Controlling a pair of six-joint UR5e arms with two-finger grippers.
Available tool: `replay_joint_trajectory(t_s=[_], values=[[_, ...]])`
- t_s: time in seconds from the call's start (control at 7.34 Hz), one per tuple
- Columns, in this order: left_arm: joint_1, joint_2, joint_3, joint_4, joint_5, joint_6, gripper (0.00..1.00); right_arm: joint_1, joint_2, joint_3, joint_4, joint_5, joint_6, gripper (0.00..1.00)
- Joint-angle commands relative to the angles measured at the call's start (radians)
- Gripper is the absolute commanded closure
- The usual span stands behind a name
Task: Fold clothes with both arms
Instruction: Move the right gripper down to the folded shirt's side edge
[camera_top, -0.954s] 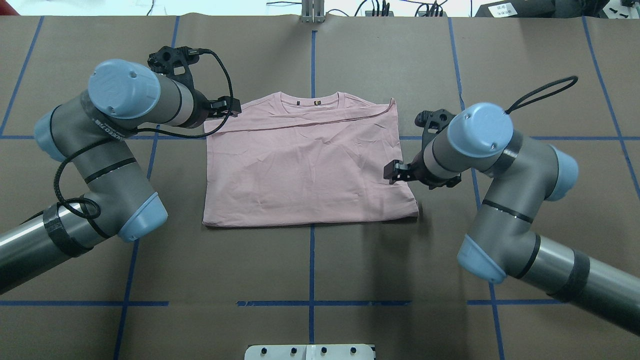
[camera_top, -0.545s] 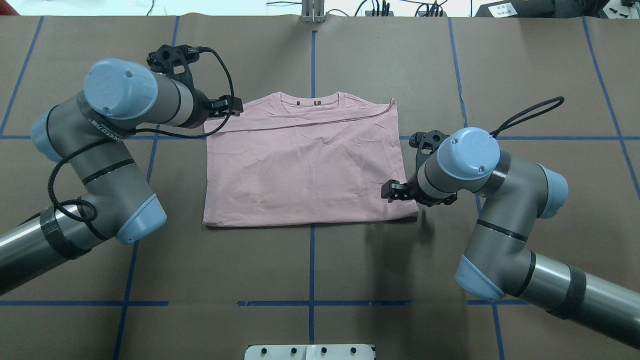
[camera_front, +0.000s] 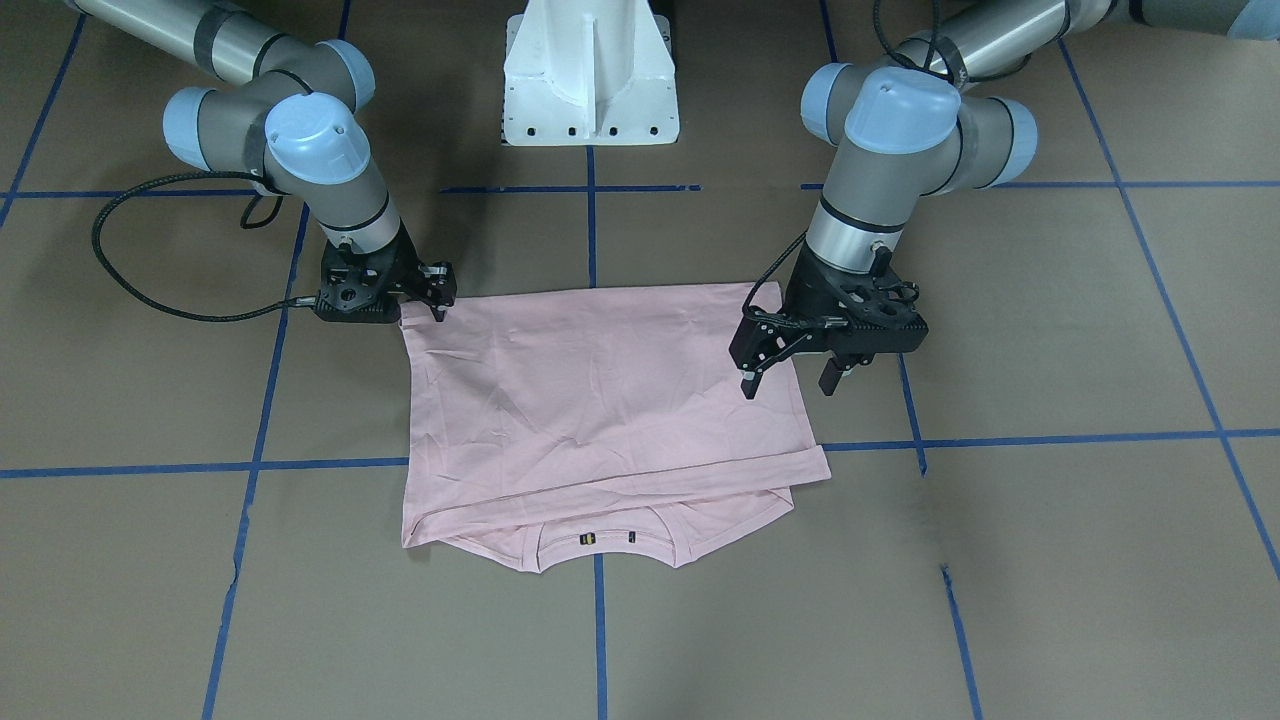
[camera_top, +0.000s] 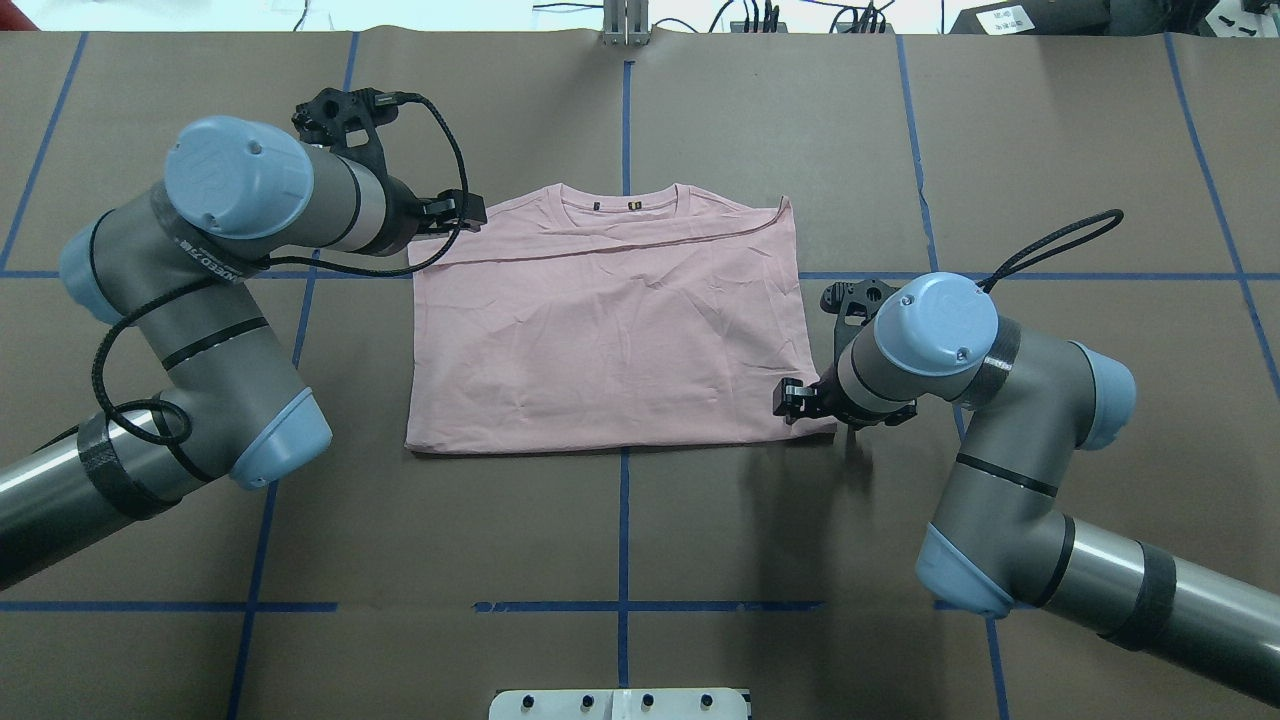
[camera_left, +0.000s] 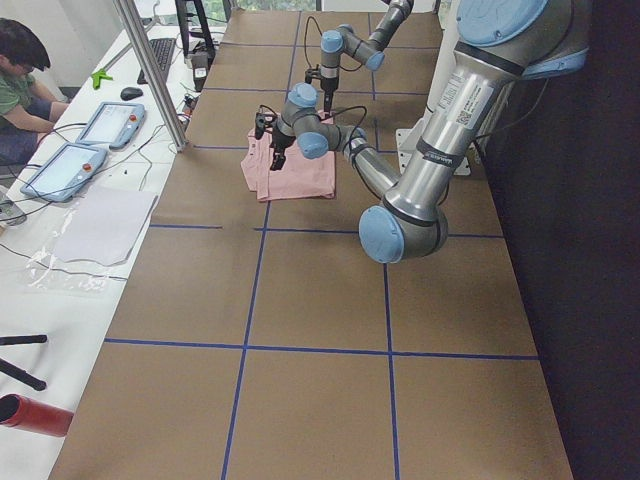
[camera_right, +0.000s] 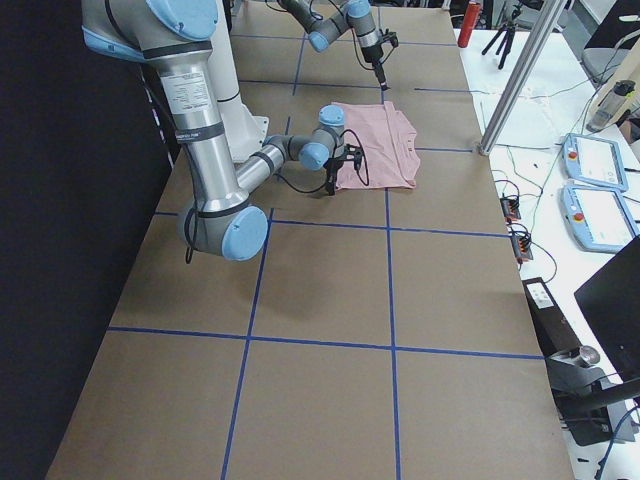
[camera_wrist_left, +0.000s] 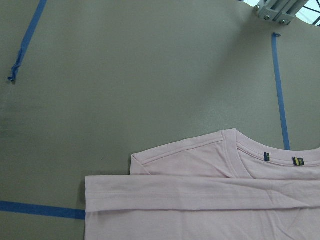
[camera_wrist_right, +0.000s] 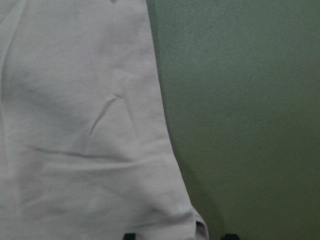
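Tracking back along the edge, my right gripper (camera_top: 795, 398) now sits at the near corner of the pink T-shirt (camera_top: 610, 330), jaws spread, cloth just beneath; left gripper (camera_front: 787, 383), also spread, stays over the collar corner, so both seem placed to pinch

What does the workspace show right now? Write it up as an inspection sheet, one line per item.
Surface: brown table with a blue tape grid.
Job's things: pink shirt lies flat and folded, collar toward the far edge.
Clutter: nothing seen.
Grippers: left gripper open, raised over the shirt's far left corner; right gripper open, low at the near right corner.
Cables: a black cable loops at the left wrist, another at the right.
Surroundings: white pedestal; a seated person and tablets beside the table.
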Motion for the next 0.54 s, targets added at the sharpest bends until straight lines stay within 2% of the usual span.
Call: replay_joint_trajectory(t_s=[0.0,0.27,0.41], values=[[0.0,0.0,-0.002,0.0,0.0,-0.001,0.0,0.001,0.001,0.006,0.0,0.001,-0.003,1.0],[0.0,0.001,-0.002,0.0,0.0,0.001,0.0,0.004,-0.001,0.007,-0.001,0.009,-0.009,1.0],[0.001,0.0,-0.002,0.0,0.0,0.001,0.0,0.016,-0.01,0.019,-0.001,0.048,-0.01,1.0]])
